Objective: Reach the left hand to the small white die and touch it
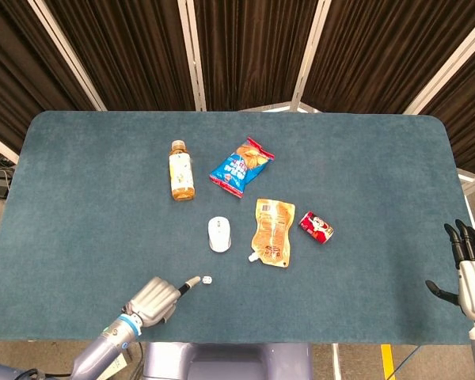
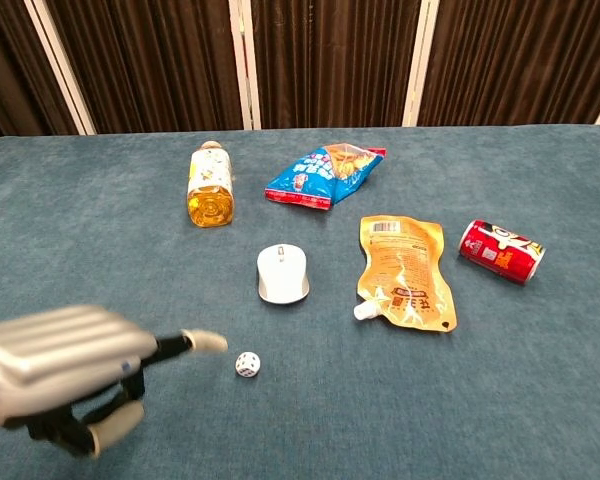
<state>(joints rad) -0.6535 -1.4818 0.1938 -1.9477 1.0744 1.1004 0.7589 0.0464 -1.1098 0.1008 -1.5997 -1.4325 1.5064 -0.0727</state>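
The small white die (image 1: 207,279) (image 2: 247,365) lies on the blue tablecloth near the front edge, just below the white mouse. My left hand (image 1: 153,298) (image 2: 65,365) is to the left of the die, one finger stretched out toward it and the others curled in. A short gap separates the fingertip (image 2: 212,342) from the die, so there is no contact. It holds nothing. My right hand (image 1: 473,269) hangs off the table's right edge with its fingers spread and nothing in them.
Lying on the table are a white mouse (image 1: 219,233) (image 2: 282,273), an orange pouch (image 1: 273,230) (image 2: 405,271), a red can (image 1: 316,226) (image 2: 500,250), a blue chip bag (image 1: 241,167) (image 2: 324,173) and a bottle of yellow drink (image 1: 180,170) (image 2: 209,185).
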